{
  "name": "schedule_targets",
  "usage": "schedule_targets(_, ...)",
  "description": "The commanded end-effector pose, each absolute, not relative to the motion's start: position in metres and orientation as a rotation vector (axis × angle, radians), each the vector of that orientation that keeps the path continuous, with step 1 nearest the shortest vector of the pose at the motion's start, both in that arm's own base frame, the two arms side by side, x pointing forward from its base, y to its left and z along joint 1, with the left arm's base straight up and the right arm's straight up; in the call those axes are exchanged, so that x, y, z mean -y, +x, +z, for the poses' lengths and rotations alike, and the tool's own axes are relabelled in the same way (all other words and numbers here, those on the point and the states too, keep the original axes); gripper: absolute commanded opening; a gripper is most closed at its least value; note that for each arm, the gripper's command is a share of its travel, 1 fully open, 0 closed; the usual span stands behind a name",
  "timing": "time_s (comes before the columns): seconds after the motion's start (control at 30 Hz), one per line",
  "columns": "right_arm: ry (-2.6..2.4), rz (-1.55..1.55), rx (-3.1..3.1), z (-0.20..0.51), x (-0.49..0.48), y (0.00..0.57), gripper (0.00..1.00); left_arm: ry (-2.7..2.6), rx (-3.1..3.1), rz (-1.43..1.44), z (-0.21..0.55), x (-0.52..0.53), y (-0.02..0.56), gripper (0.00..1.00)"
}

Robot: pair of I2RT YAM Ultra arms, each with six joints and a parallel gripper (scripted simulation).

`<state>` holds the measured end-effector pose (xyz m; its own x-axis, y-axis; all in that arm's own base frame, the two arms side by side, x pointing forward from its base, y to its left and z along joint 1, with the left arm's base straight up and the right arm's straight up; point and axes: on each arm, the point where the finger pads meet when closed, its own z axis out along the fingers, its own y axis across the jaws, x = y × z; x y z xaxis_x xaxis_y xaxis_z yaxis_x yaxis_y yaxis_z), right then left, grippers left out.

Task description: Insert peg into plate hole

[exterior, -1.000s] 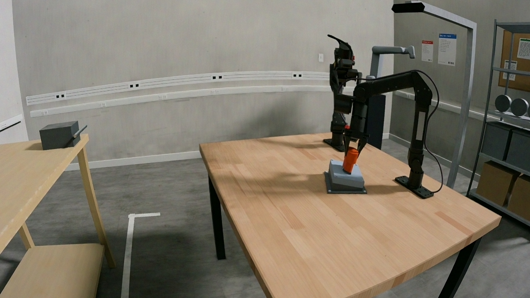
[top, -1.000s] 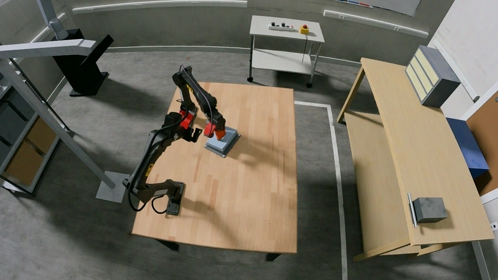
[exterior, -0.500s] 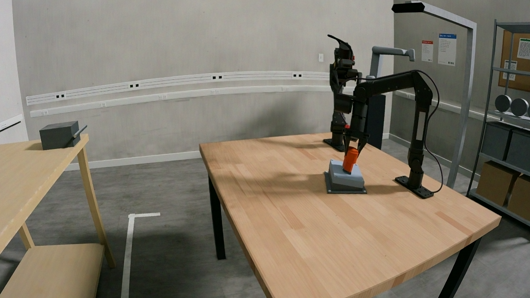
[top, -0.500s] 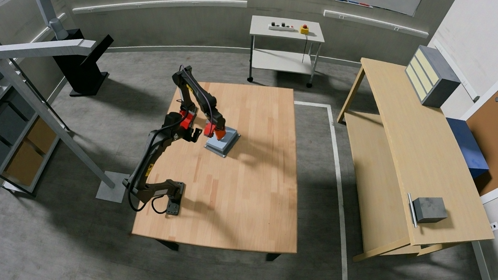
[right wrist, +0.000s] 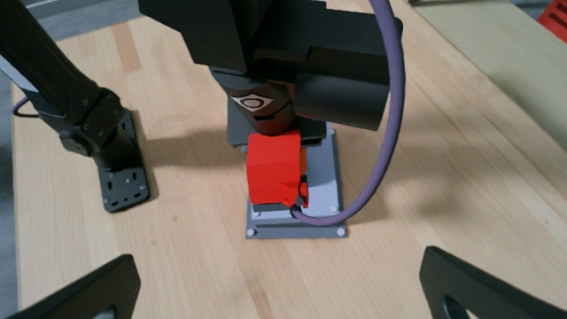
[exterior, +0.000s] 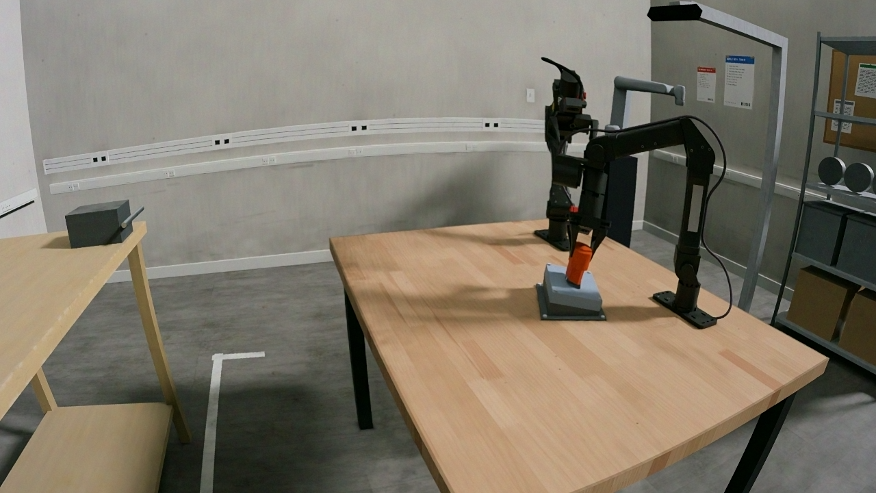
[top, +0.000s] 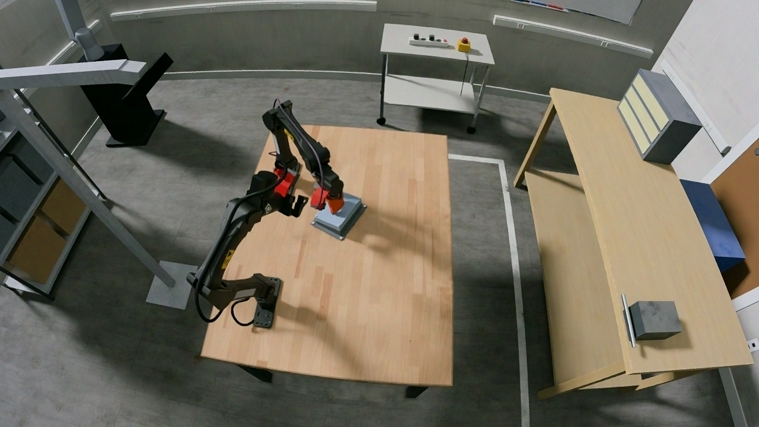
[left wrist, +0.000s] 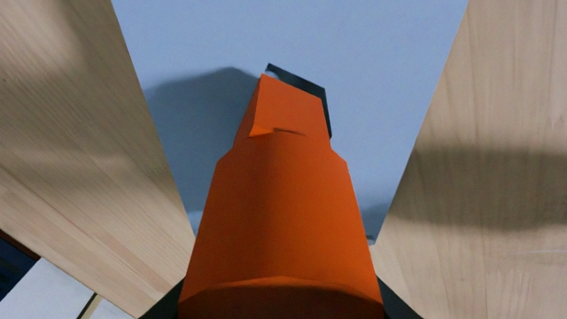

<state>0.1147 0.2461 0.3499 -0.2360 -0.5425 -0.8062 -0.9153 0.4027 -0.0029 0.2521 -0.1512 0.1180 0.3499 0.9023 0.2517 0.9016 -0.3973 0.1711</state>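
Tabletop spreads across the near part of your exterior view; the base plate of your left arm is bolted at its right side. Farther in, the grey-blue plate lies to the left of that base; your left end effector is closed around the orange peg, which leans, its lower end at the hole; your left wrist view shows a dark strip of hole beyond the peg's end and along its right edge; you can't tell whether the tip is inside, but most of the peg stands above the plate. Your right end effector is wide open, holding nothing, apart from the peg; the pale wall rises far behind.
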Motion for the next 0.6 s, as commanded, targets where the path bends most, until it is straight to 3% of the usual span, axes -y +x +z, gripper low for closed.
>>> schedule_targets(0.0, -1.223, 0.642, -1.877, 0.365, -0.243, 0.113, 1.0, 2.57, -1.725, 0.489, 0.114, 0.151, 0.254, 0.39)
schedule_targets(0.57, -1.223, 0.642, -1.877, 0.365, -0.243, 0.113, 1.0, 2.583, -1.732, 0.487, 0.102, 0.149, 0.254, 0.39)
